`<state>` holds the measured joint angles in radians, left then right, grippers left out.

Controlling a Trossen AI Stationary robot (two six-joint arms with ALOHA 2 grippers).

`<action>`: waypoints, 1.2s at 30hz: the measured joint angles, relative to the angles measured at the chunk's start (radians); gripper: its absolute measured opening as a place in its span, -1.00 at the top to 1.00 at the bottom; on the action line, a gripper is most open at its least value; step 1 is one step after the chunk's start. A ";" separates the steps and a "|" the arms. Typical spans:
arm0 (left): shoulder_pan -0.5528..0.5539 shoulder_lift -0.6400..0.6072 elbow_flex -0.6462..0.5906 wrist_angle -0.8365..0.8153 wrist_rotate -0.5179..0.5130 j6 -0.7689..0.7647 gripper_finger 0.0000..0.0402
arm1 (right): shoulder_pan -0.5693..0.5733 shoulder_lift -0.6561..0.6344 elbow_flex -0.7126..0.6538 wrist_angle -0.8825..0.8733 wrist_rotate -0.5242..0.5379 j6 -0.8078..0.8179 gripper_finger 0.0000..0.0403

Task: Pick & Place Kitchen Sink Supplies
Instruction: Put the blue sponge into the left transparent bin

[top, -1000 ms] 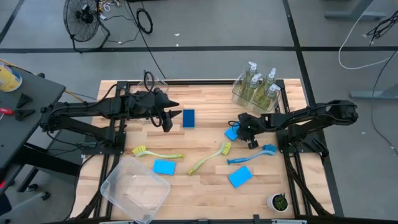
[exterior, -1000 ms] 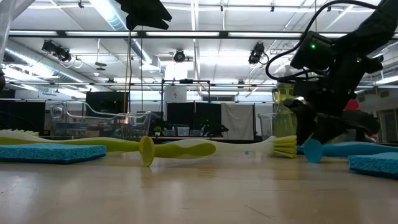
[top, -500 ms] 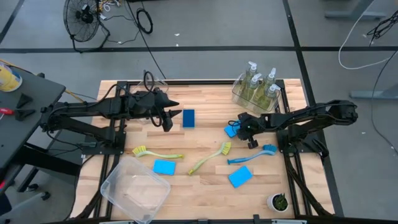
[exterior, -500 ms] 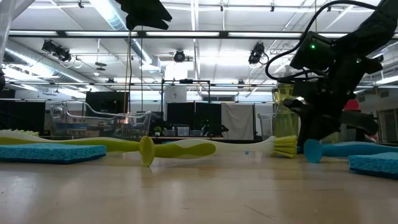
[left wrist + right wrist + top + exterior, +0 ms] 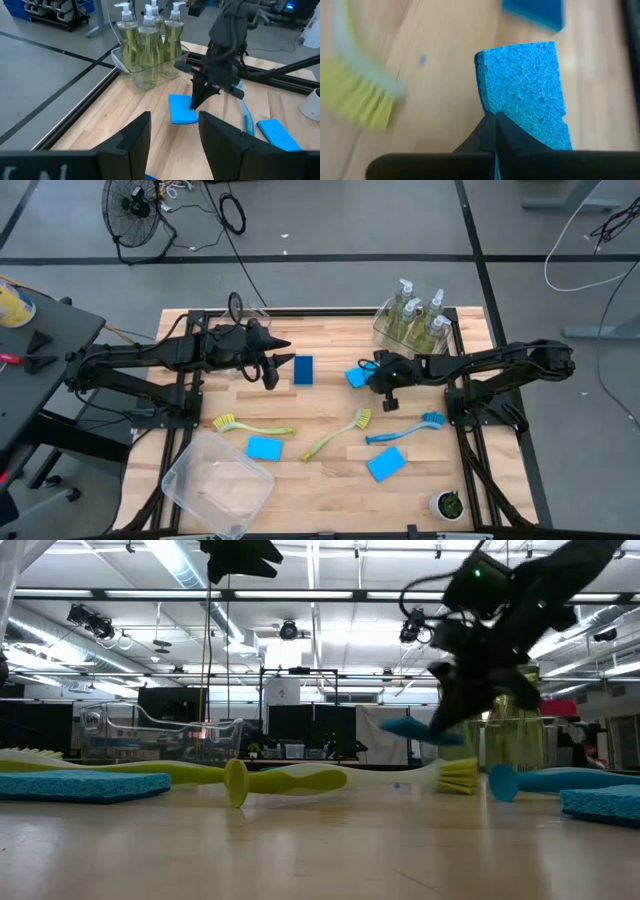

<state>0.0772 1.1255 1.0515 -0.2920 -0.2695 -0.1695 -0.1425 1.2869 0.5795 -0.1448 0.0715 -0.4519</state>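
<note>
My right gripper is shut on a flat blue sponge, held above the table right of centre. My left gripper hovers open at the far left, fingers apart with nothing between them. A second blue sponge lies flat just right of it. Two more sponges lie near the front. Two yellow-green brushes and a blue brush lie on the wood. Soap pump bottles stand in a clear bin at the far right. My right gripper pinches the sponge between its two fingers at one short end, one finger on each flat face. The fingers slant down from the table's right. The sponge sticks out beyond the fingertips toward the left, lifted clear of the table, tilted a little.
A large clear bin sits at the front left corner. A small white pot with a plant stands at the front right. The clear bin with the bottles is just beyond my right gripper. Bare wood lies around the table's centre.
My right gripper has shut on the blue sponge and risen with it, moving toward the table's left and far edges. The sponge, which lay flat on the wood, is now lifted clear.
</note>
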 joint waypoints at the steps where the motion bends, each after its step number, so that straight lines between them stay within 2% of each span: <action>1: 0.000 0.000 0.000 0.000 0.000 0.000 0.15 | 0.000 0.000 0.016 0.012 0.000 0.013 1.00; 9: 0.000 0.000 0.000 0.011 0.000 0.000 0.15 | 0.000 0.000 0.144 0.131 0.000 0.138 1.00; 15: 0.000 0.000 0.000 0.011 0.000 0.000 0.15 | 0.000 0.010 0.152 0.330 0.000 0.239 1.00; 22: 0.000 0.000 0.000 0.011 0.000 0.000 0.15 | 0.000 0.077 0.152 0.422 -0.014 0.264 1.00; 27: 0.000 0.000 0.000 0.011 0.000 0.000 0.15 | 0.000 0.112 0.152 0.482 -0.043 0.294 1.00; 31: 0.000 0.000 0.000 0.011 0.000 -0.002 0.15 | 0.000 0.129 0.152 0.568 -0.106 0.344 1.00; 36: 0.000 0.000 0.000 0.024 0.000 -0.002 0.15 | 0.000 0.129 0.176 0.593 -0.198 0.358 1.00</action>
<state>0.0772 1.1255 1.0515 -0.2685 -0.2691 -0.1718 -0.1429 1.4158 0.7557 0.4477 -0.1269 -0.0943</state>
